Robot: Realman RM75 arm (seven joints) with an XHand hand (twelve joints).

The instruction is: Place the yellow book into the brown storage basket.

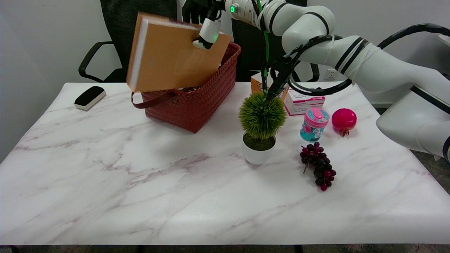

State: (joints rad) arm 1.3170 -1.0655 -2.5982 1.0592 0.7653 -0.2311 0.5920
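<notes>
The yellow book (pixel 168 59) hangs tilted over the brown storage basket (pixel 197 102), its lower edge dipping into the basket's open top, pages facing left. Gripping it at the upper right edge is the right hand (pixel 204 21), thumb on the cover, the other fingers behind the book and partly cut off by the picture's top. The book hides most of the basket's inside. Out to the right on the marble table (pixel 140 196): potted plant (pixel 262 130), grapes (pixel 319 165), a pink-lidded jar (pixel 314 124).
</notes>
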